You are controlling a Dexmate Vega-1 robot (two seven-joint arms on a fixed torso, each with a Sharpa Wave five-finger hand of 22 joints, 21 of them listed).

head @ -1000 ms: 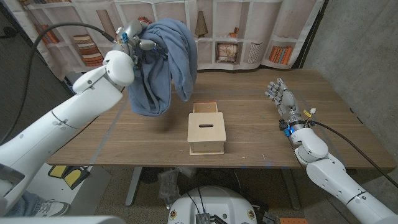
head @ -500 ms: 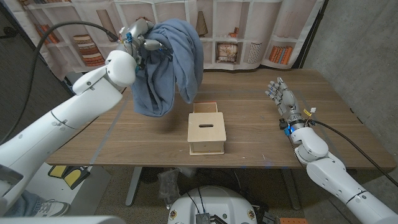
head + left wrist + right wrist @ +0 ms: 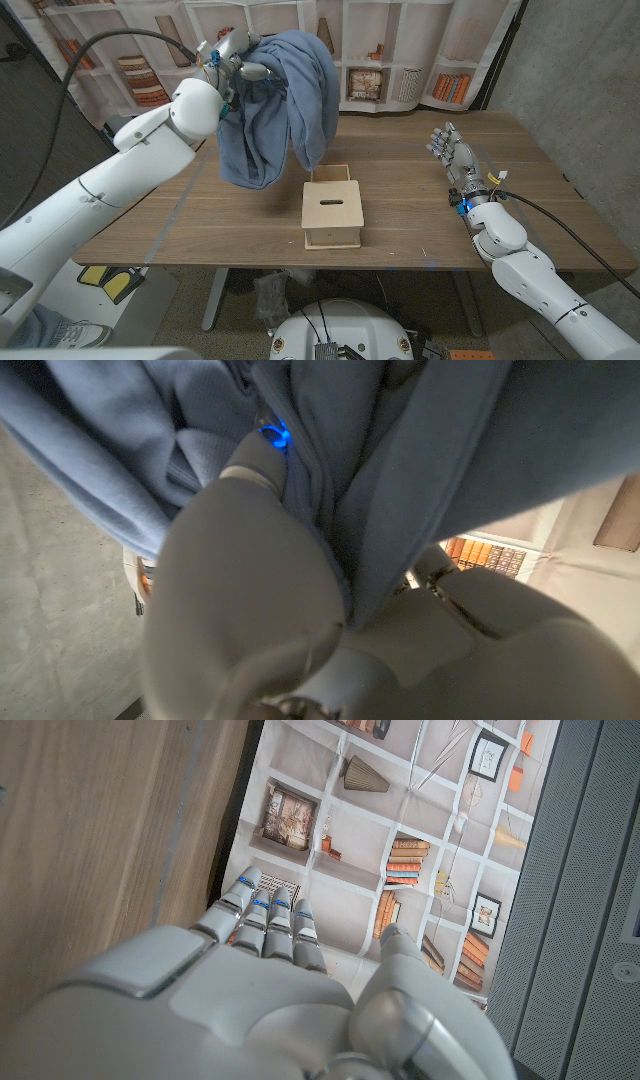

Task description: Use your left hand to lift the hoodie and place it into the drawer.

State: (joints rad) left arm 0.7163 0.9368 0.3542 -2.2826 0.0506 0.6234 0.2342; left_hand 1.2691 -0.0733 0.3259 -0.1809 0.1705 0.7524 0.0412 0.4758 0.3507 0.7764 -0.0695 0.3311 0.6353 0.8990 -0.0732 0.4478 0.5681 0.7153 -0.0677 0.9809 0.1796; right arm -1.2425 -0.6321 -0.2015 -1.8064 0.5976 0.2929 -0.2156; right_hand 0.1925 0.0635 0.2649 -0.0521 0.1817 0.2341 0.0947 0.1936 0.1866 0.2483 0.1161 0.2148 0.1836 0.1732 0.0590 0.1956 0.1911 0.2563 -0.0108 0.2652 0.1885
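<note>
A blue hoodie (image 3: 280,100) hangs bunched in the air above the table, gripped at its top by my left hand (image 3: 235,55). Its lowest folds dangle just left of and behind the small wooden drawer box (image 3: 332,208), whose open tray (image 3: 330,173) sticks out at the back. In the left wrist view the blue hoodie (image 3: 400,450) wraps over my left hand (image 3: 260,560), cloth pinched between the fingers. My right hand (image 3: 453,158) hovers on its edge well above the table's right side, fingers straight and together, holding nothing; my right hand (image 3: 270,970) also fills the right wrist view's lower part.
The wooden table (image 3: 200,235) carries the drawer box near its middle. A backdrop printed with bookshelves (image 3: 380,60) hangs behind the far edge. A black cable (image 3: 110,45) loops above my left arm. A dark wall (image 3: 590,90) stands to the right.
My left hand has carried the hoodie to the right and slightly up, so its hanging folds now reach over the drawer box's back left corner. The right hand has not moved.
</note>
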